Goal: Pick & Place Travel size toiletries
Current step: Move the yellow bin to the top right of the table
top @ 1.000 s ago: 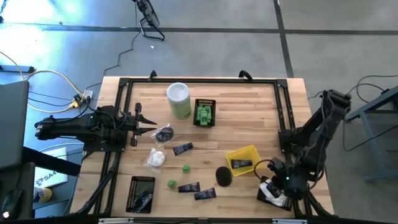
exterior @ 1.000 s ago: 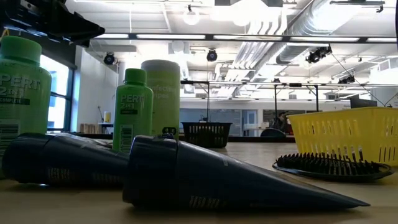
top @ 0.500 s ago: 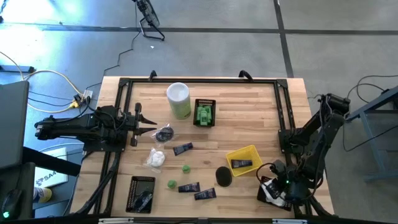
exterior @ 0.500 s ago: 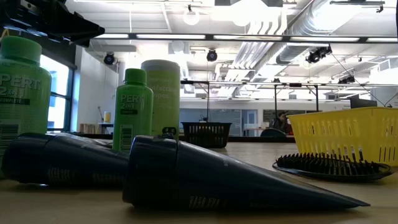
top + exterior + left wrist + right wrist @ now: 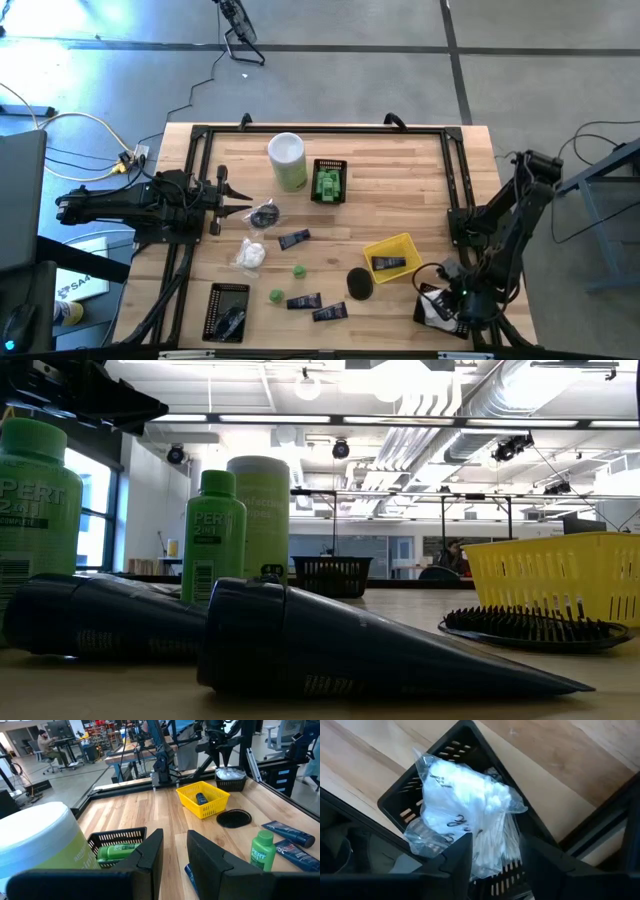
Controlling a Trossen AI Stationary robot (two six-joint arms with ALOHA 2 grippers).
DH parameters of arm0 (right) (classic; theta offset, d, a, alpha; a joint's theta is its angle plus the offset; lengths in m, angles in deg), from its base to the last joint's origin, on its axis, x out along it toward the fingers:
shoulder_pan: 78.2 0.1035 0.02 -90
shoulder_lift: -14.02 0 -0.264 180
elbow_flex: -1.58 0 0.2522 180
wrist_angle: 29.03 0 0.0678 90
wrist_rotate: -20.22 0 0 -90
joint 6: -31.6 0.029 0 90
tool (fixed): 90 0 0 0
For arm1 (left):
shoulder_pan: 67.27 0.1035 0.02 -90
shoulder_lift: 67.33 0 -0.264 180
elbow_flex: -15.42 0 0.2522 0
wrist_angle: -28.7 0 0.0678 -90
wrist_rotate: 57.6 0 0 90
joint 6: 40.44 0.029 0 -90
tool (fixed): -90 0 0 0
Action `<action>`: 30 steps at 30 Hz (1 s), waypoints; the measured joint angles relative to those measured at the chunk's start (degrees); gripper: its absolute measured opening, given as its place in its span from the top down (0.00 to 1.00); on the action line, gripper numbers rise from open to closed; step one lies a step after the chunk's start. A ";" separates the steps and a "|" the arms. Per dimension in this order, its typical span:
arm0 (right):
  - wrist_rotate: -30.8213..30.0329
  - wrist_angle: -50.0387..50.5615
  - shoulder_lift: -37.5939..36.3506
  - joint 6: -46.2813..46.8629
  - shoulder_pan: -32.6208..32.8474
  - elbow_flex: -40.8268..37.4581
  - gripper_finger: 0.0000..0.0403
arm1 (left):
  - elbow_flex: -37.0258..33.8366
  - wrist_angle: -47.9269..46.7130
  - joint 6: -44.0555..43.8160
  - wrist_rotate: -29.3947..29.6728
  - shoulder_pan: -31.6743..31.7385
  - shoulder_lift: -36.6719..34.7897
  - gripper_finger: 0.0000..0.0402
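Observation:
My right gripper (image 5: 495, 857) hangs open over a black mesh basket (image 5: 400, 802) at the table's near right corner (image 5: 440, 308). White soft packets (image 5: 465, 805) lie in that basket, right under the fingers. On the table lie navy tubes (image 5: 294, 239) (image 5: 303, 301), little green bottles (image 5: 298, 270) (image 5: 275, 295), a white packet (image 5: 250, 255) and dark round pieces (image 5: 264, 214) (image 5: 360, 283). A yellow basket (image 5: 392, 258) holds one tube. My left gripper (image 5: 235, 200) waits open at the table's left side. My right gripper points down from above, its open fingers (image 5: 462, 855) on either side of the top packet's end (image 5: 485, 847). I cannot tell whether they touch the plastic. The packet lies in the black basket on other packets.
A tall white-and-green canister (image 5: 287, 160) stands at the far side beside a black basket (image 5: 330, 181) of green bottles. Another black basket (image 5: 227, 312) sits at the near left. A black frame (image 5: 455, 180) borders the table.
My right gripper has sunk a little toward the black basket at the near right corner, and its wrist has turned somewhat. The white packets stay in that basket.

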 joint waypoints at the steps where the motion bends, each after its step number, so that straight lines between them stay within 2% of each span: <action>1: -0.04 0.69 -0.31 0.00 0.00 0.00 0.61 | 0.00 0.00 0.04 -0.01 0.02 -0.01 0.79; 7: -0.51 3.63 -2.92 -0.07 -1.13 0.00 0.61 | 0.00 0.00 0.50 0.00 0.02 0.00 0.79; 9: -3.35 4.46 -3.86 -0.71 -1.59 0.00 0.61 | 0.00 0.00 0.48 0.00 0.00 -0.01 0.79; 20: -36.50 5.47 -4.63 -19.02 -7.07 0.00 0.61 | 0.00 0.00 0.02 -0.17 0.01 -0.02 0.79; 27: -48.39 3.43 -4.39 -25.55 -11.91 0.00 0.61 | 0.00 0.00 0.00 -0.15 0.01 -0.01 0.79; 30: -56.81 2.03 -3.30 -26.93 -13.89 0.00 0.61 | 0.00 0.00 -0.26 -0.13 0.02 -0.02 0.79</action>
